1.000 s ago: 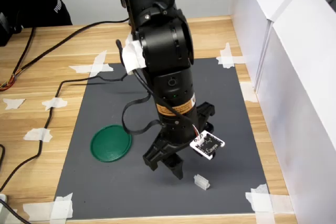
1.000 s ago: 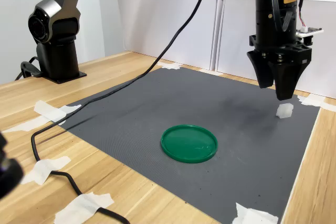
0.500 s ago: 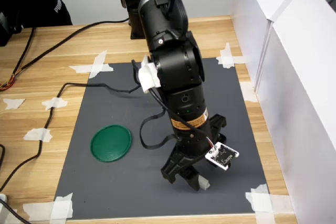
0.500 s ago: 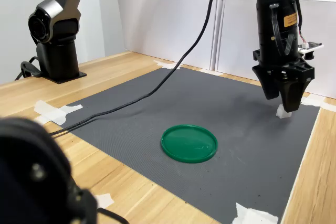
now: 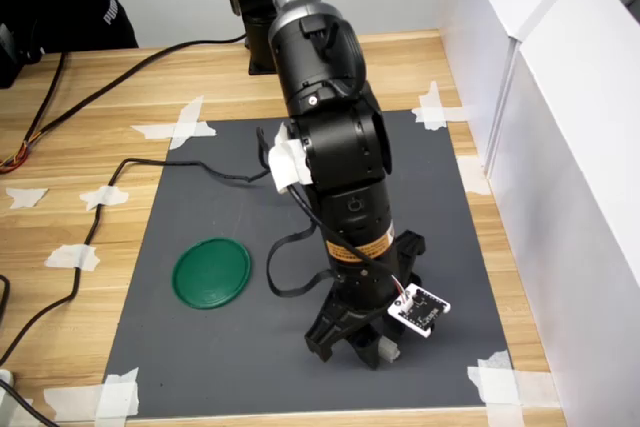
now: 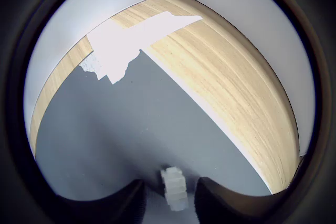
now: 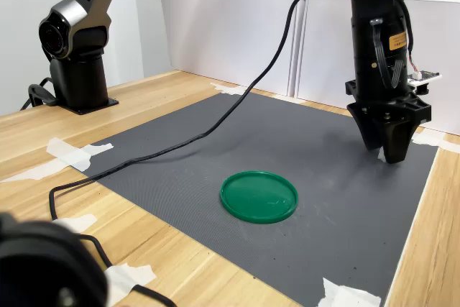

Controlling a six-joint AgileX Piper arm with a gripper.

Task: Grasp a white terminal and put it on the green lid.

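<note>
Pincer [image 6: 169, 203] straddles white terminal [image 6: 174, 187]; green lid [image 5: 211, 272] bare.

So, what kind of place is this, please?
Probably a robot lab bench: a dark mat taped to a wooden table, white partition boards, and an arm whose gripper is lowered around a white terminal.

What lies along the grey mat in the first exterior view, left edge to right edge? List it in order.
Green lid → black cable loop → tool, down at the mat → white terminal peeking out beside it → torn tape at the mat's corner.
</note>
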